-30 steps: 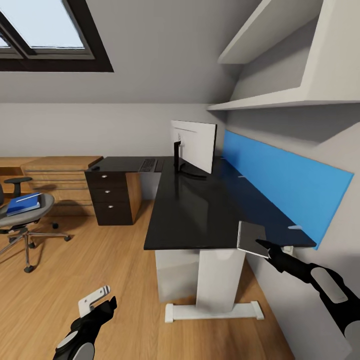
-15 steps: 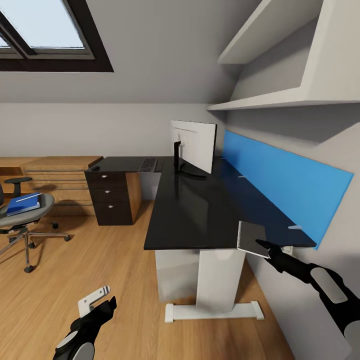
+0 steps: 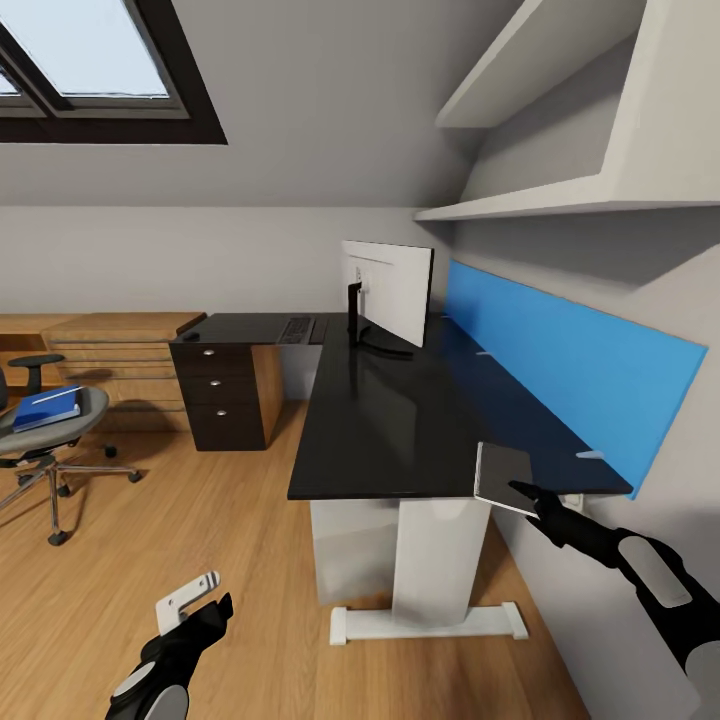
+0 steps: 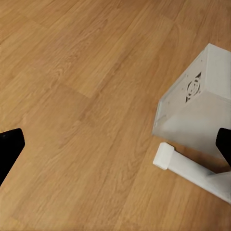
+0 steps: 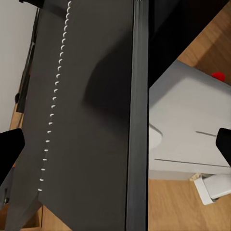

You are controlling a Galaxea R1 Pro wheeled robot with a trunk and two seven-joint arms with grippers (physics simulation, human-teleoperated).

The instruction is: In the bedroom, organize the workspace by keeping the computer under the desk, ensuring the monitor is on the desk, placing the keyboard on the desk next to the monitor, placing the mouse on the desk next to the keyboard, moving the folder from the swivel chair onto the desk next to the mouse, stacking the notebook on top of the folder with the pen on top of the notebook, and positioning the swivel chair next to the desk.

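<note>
R claw (image 3: 527, 491) crept slightly up; open at notebook (image 3: 503, 477) by desk (image 3: 390, 420) edge.

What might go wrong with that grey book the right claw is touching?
The notebook lies at the desk's near corner, partly overhanging the edge, so it could slip to the floor. The right claw meets only its near edge, and it is open, not gripping. The folder still sits far off on the swivel chair.
</note>
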